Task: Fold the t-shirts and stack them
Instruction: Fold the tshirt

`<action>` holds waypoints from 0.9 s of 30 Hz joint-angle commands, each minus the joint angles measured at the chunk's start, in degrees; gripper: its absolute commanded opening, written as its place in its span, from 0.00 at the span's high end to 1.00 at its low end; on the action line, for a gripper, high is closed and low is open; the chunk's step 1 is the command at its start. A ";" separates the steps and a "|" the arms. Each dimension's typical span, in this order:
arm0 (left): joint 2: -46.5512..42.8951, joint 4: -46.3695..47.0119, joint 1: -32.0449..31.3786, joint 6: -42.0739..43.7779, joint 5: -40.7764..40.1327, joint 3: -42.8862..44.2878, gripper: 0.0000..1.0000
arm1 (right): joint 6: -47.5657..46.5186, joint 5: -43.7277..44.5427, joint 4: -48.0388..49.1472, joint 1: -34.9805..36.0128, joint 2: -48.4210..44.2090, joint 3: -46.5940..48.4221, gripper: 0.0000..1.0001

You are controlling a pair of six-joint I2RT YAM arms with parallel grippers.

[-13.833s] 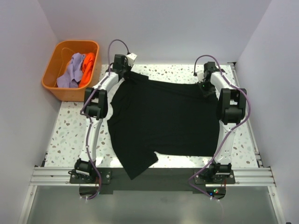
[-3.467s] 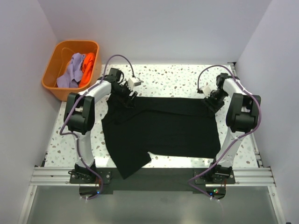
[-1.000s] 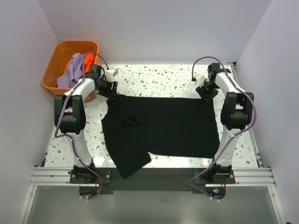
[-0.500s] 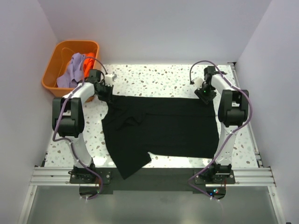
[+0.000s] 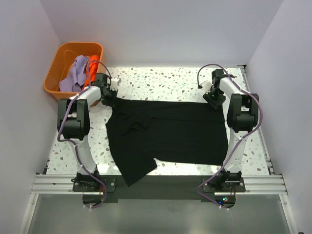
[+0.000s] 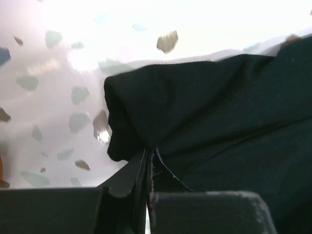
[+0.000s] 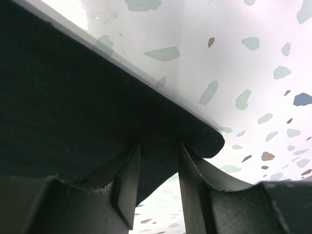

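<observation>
A large black t-shirt (image 5: 168, 131) lies on the speckled table (image 5: 165, 83), folded in half, with one sleeve hanging toward the near edge. My left gripper (image 5: 110, 96) is at its far left corner. In the left wrist view the jaws (image 6: 148, 152) are shut and pinch the bunched black cloth (image 6: 219, 112). My right gripper (image 5: 215, 97) is at the far right corner. In the right wrist view its jaws (image 7: 158, 146) stand apart with the shirt's corner (image 7: 73, 107) between them. A lavender shirt (image 5: 75, 75) and an orange shirt (image 5: 92, 66) lie in the tub.
The orange plastic tub (image 5: 80, 45) stands off the table's far left corner, close behind my left gripper. Grey walls close in on both sides and the back. A metal rail (image 5: 156, 183) with the arm bases runs along the near edge.
My left gripper has moved from near the tub onto the shirt's far left corner. My right gripper has shifted slightly at the far right corner. The shirt's far edge has moved toward the near edge of the table, and the shirt has shifted a little left.
</observation>
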 commanded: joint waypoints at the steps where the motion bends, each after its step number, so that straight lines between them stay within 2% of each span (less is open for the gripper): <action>1: 3.56 1.38 -0.90 0.49 -5.52 3.19 0.95 | 0.73 4.42 1.70 -0.52 3.04 0.74 0.60; 5: 6.63 1.73 -1.87 0.67 -7.63 7.49 0.87 | 1.87 6.18 3.19 -0.52 4.01 1.71 0.60; 8: 7.60 0.34 -1.87 0.50 -8.08 11.97 0.75 | 3.01 6.01 3.46 -0.52 4.10 3.29 0.60; 9: 7.08 -0.02 -1.87 1.19 -5.20 12.85 0.67 | 3.10 5.66 3.28 -0.52 3.75 3.99 0.60; 10: 6.12 -0.03 -1.87 2.68 -4.13 12.95 0.63 | 3.19 3.92 2.23 -0.52 3.23 4.43 0.59; 11: 2.72 0.84 -1.95 3.56 -0.20 12.25 0.51 | 3.28 2.33 1.18 -0.52 1.92 4.87 0.58; 13: -3.78 1.81 -2.13 7.15 4.12 9.11 0.41 | 3.62 -0.74 -0.41 -0.52 -0.11 5.40 0.54; 15: -8.20 2.87 -2.48 9.71 8.94 6.55 0.27 | 3.63 -3.30 -1.90 -0.52 -3.10 5.40 0.50; 18: -14.79 0.86 -4.94 17.08 13.53 1.72 0.26 | 4.16 -6.29 -4.45 -0.52 -6.17 5.40 0.48; 20: -18.23 -2.03 -8.88 22.54 14.33 0.13 0.27 | 4.07 -6.73 -5.68 -0.52 -7.41 4.97 0.48; 22: -20.42 -3.19 -14.14 25.62 13.03 -2.42 0.29 | 3.28 -6.91 -7.17 -0.52 -8.90 4.18 0.49; 27: -19.65 -5.47 -23.91 25.98 6.35 -4.63 0.35 | 1.43 -7.17 -9.64 -0.78 -10.66 1.63 0.53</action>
